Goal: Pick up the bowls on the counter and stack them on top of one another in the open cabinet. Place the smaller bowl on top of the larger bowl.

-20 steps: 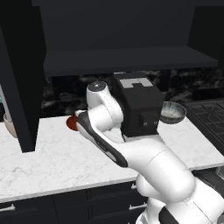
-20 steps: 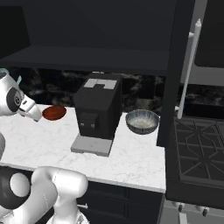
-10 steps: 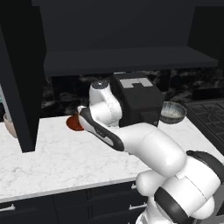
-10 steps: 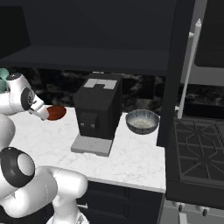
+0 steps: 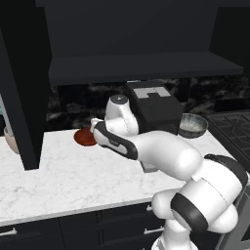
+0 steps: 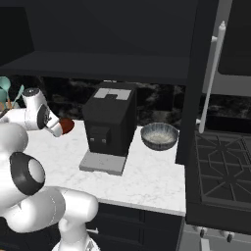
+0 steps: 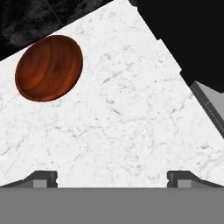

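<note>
My hand over the marble desk

My hand (image 7: pixel 112 177) is standing wide, holding nothing; the small glossy red-brown bowl (image 7: pixel 49 68) is lying on the white veined desk (image 7: pixel 127 127), the speckled grey bowl (image 6: pixel 159 136) beside the black boxy machine (image 6: pixel 109 125).

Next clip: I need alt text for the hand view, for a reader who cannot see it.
A small red-brown bowl sits empty on the white marble counter at upper left, ahead of the open hand, whose two dark fingertips stand wide apart over bare marble. A black coffee machine fills the upper right corner.
</note>
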